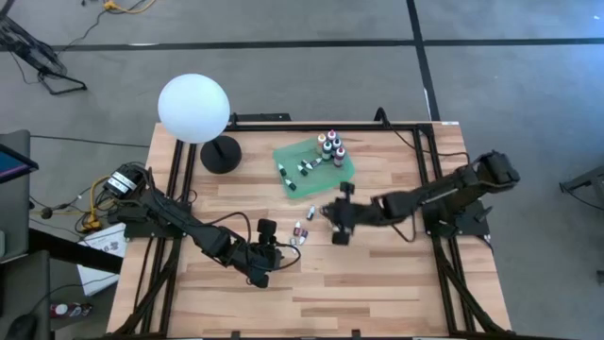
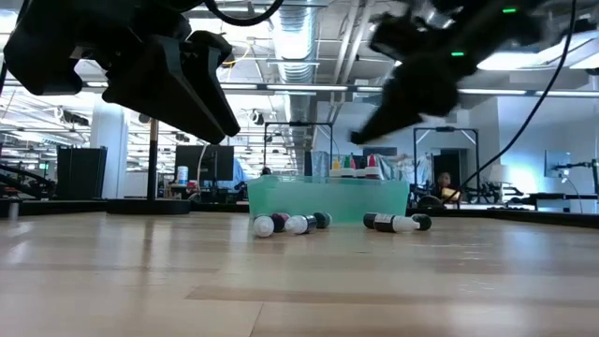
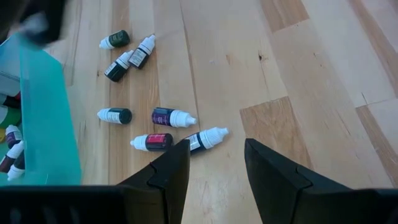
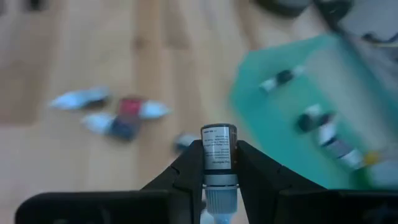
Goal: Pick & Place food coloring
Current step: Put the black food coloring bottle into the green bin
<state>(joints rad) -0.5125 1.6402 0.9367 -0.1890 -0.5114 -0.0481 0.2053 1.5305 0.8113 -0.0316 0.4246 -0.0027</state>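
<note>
clamped between the right pincer's (image 4: 219, 180) fingers, a small dropper bottle (image 4: 218, 149) sits closest to the right wrist camera, its long axis running along the fingers with the dark base pointing forward and the white tip back toward the wrist. from above, that pincer (image 1: 341, 223) hovers over the desk (image 1: 377, 293) just short of the green tray (image 1: 345, 168), which lies ahead of it, toward the far edge; several bottles already stand or lie in the tray. so the coming move, as i judge it, turns on carrying the held bottle forward over the tray's near rim before letting go.

left pincer (image 3: 214, 163) has its fingers apart and holds nothing; it hangs near the loose bottles (image 3: 163, 127) lying on their sides on the wood, the closest one (image 3: 207, 137) just ahead of its finger, axis slanted across the gap. from above the left pincer (image 1: 267, 247) is beside that cluster (image 1: 301, 232), which lies between the two arms, and the left arm looks the nearer to it
</note>
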